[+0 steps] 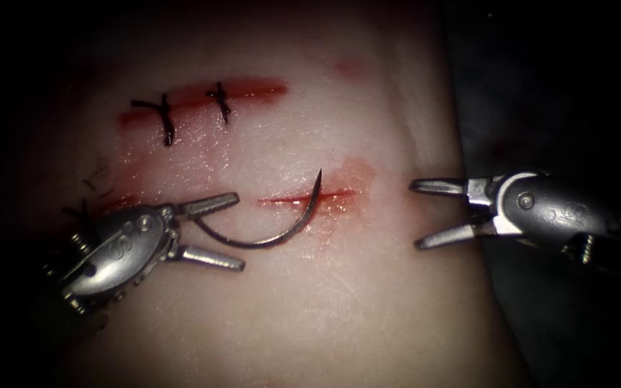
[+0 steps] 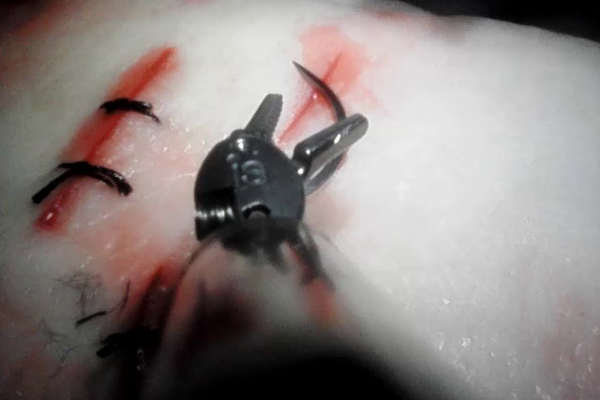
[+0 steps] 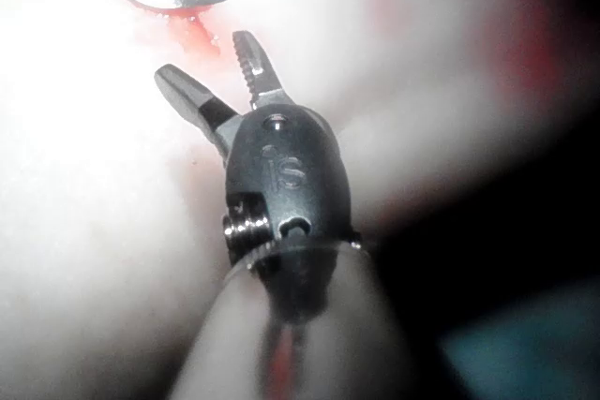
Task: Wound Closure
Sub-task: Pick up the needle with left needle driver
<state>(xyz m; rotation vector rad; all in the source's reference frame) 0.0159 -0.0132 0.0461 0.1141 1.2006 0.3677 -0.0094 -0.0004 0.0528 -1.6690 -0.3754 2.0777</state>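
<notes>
Needle [image 1: 267, 241] lies free on the tissue [image 1: 339, 302], tip at the cut [image 1: 307, 196]. Left tool [image 1: 217, 233] gapes around its tail, gripping nothing; right tool [image 1: 425, 214] stands wide open, empty, right of the cut. Advice: grasp behind mid-curve, squarely.

A surgical training bench in a lab is showing here: pale tissue [image 1: 368, 302] is lying under endoscope light against dark surroundings, bearing a stitched cut [image 1: 203, 97], a curved needle [image 1: 274, 233], and two steel tools [image 1: 221, 233] [image 1: 418, 215] are flanking it.
</notes>
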